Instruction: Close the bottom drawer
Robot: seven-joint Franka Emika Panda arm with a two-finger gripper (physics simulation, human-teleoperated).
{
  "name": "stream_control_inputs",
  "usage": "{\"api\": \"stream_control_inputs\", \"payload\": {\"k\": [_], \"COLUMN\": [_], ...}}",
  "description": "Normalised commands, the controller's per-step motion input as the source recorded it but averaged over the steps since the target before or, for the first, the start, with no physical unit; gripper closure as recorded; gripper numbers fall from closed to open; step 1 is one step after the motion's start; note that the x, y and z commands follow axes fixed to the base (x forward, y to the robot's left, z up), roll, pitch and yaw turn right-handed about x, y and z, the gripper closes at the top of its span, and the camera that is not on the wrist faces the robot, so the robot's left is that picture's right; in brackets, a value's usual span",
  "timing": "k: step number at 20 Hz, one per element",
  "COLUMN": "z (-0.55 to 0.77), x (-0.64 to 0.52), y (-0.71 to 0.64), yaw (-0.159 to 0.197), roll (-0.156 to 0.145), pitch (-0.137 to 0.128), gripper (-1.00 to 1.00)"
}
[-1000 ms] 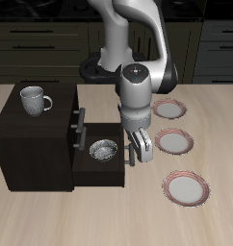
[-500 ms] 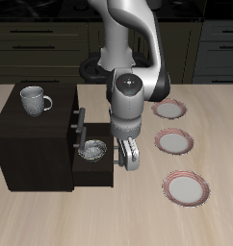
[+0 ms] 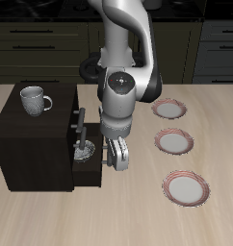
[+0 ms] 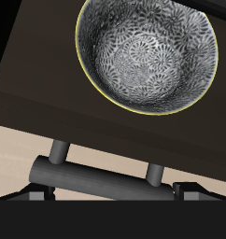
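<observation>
The dark cabinet (image 3: 32, 144) stands on the table. Its bottom drawer (image 3: 96, 173) is pulled out a short way and holds a grey patterned bowl (image 3: 83, 151). My gripper (image 3: 116, 155) points down right at the drawer's front, fingers apart, holding nothing. In the wrist view the bowl (image 4: 148, 51) lies inside the drawer, behind the dark drawer front (image 4: 49, 107). The grey bar handle (image 4: 101, 177) sits just before my gripper (image 4: 110, 201), with a fingertip showing at each end of it. The upper drawer's handle (image 3: 82, 123) is above and the upper drawer looks shut.
A grey mug (image 3: 33, 99) stands on the cabinet's top. Three plates lie on the table beside my arm: one farther back (image 3: 168, 109), one in the middle (image 3: 174, 142), one near the table's front edge (image 3: 184, 186).
My gripper has moved toward the cabinet, and the bottom drawer has slid inward with it. Less of the bowl shows now.
</observation>
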Motion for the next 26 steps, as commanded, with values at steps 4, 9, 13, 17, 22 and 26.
{"api": "stream_control_inputs", "payload": {"k": [4,9,13,17,22,26], "z": [0.08,-0.12,-0.15,-0.08,0.04,0.17], "x": [0.11,0.18,0.31,0.29,0.24,0.17], "y": [-0.32,-0.33,-0.43,-0.41,-0.43,-0.38], "yaw": [0.001,0.056,0.148,0.186,0.157,0.124], "roll": [-0.035,-0.044,-0.067,-0.075,-0.069,-0.040], "pitch": [-0.029,-0.007,-0.012,-0.003,-0.024,-0.027], "gripper": [-1.00,-1.00,-1.00,-1.00,-1.00,-1.00]}}
